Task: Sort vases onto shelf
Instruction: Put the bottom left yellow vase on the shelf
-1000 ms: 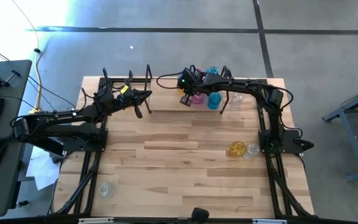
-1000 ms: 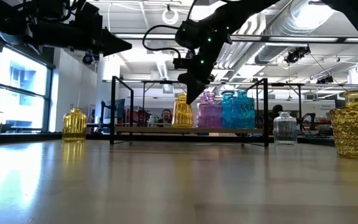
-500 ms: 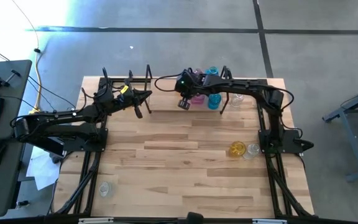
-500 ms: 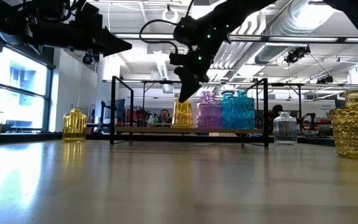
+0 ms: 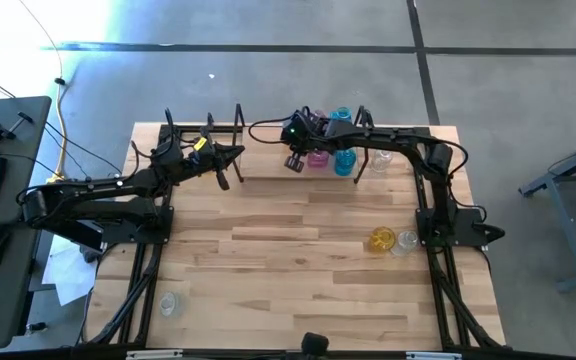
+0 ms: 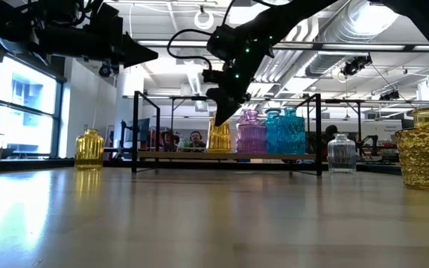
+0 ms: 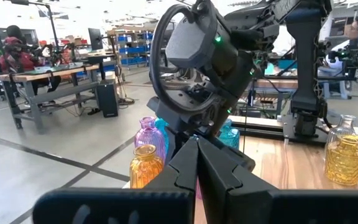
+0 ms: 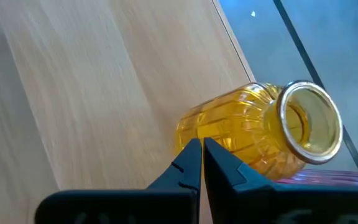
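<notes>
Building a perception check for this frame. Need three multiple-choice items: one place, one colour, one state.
1. Where is the right gripper? A: at the table's front edge. B: over the amber vase on the shelf. C: beside the left arm's base.
2. What colour is the vase beside that amber vase? A: pink. B: green. C: black.
3. How are the right gripper's fingers? A: wide open. B: clamped on a blue vase. C: shut, empty.

B: its wrist view looks down on it.
A: the low view shows the pink vase adjoining.
C: the fingers meet with nothing between.
</notes>
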Available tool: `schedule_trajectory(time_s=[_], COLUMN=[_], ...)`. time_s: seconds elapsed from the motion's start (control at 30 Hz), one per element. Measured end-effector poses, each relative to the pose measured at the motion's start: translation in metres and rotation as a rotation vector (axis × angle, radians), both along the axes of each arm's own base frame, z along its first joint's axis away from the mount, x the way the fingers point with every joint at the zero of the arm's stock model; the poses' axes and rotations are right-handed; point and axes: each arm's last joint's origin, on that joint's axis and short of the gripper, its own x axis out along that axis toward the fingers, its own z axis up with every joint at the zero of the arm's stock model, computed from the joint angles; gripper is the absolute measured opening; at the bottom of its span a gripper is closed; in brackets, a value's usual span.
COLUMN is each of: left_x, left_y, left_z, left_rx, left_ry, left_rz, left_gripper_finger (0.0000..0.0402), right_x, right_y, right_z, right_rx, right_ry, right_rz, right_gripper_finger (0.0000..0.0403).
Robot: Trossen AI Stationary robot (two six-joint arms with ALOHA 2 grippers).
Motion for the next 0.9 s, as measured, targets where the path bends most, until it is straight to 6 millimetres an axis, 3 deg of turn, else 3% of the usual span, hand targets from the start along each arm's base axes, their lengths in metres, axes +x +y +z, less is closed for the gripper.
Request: schedule_trajectory(time_s=[0.63,0.9], left_x=[0.0,0.0], left_y=[0.0,0.0], left_z=[0.0,0.0], left_rx=[0.0,0.0], left_ry=[0.0,0.0], left_rz=[0.0,0.0], left_gripper_finger=[0.0,0.0], right_x=[-0.006,-0.004], right_y=[-0.018,-0.007], right_z=[0.002,0.003], right_rx=[-0.018,-0.013], right_ry=[-0.026,0.044], right_rz=[-0.035,0.047], right_gripper_finger=[0.0,0.0])
